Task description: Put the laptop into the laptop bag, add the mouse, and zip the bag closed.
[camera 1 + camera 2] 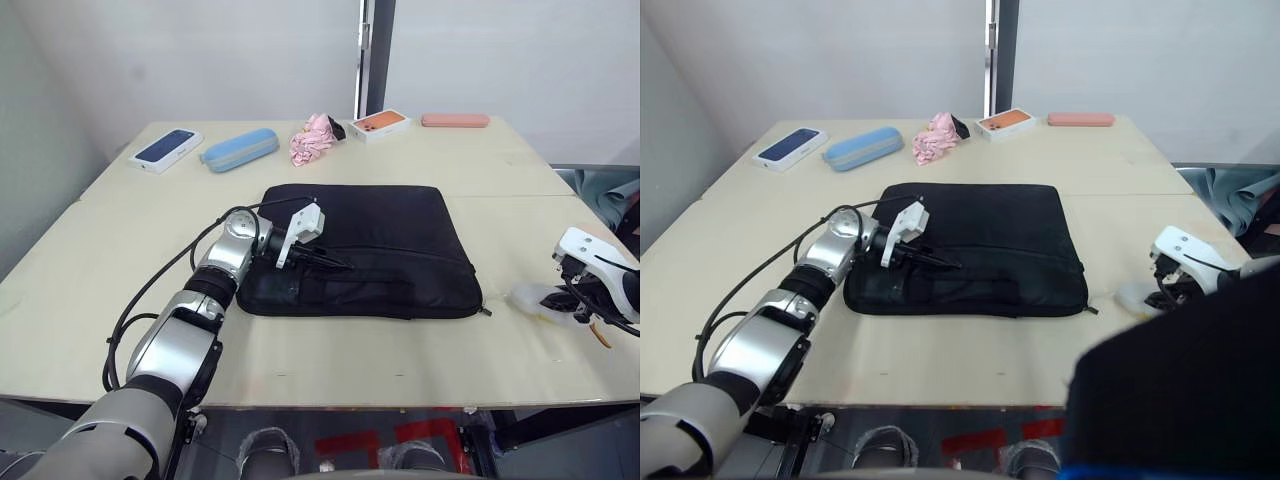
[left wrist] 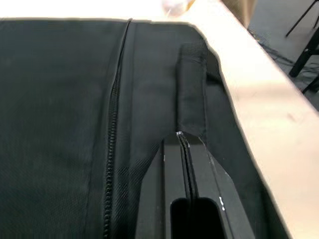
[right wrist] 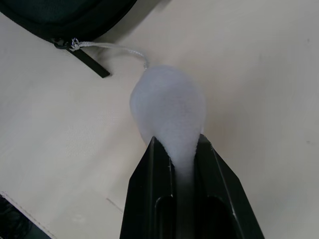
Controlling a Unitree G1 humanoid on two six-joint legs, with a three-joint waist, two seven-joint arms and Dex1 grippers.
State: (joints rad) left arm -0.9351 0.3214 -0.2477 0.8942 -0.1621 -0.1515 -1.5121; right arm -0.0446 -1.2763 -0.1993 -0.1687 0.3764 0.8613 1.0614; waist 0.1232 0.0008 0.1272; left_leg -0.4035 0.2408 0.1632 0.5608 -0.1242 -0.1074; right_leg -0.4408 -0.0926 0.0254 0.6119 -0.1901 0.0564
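White walls back your pale wooden worktop (image 1: 330, 375), and the big black fabric laptop bag (image 1: 380, 225) lies flat near its middle, front pocket and handles toward the near edge. Your left gripper (image 1: 335, 263) lies on the bag's near left part, its two black fingers (image 2: 199, 174) pressed together with nothing visible between them, the tips at the end of a short black fabric handle (image 2: 192, 89) beside the line of the zipper (image 2: 112, 124). At the bag's near right corner the zipper pull (image 3: 87, 59) sticks out onto the worktop with a thin white cord (image 3: 117, 48) tied to it.

Your right gripper (image 3: 180, 144) is near the right edge, just past that corner, and its fingers are clamped on a small fuzzy white plush ball (image 3: 169, 107) that rests on the worktop; the cord's end touches the ball.

Along the far edge, from the left corner, you have a white box with a dark blue phone picture (image 1: 165, 149), a light blue oval case (image 1: 239, 149), a crumpled pink cloth (image 1: 313, 139), a white box with an orange picture (image 1: 380, 124) and a flat salmon-pink case (image 1: 455, 120).

I cannot see the laptop.
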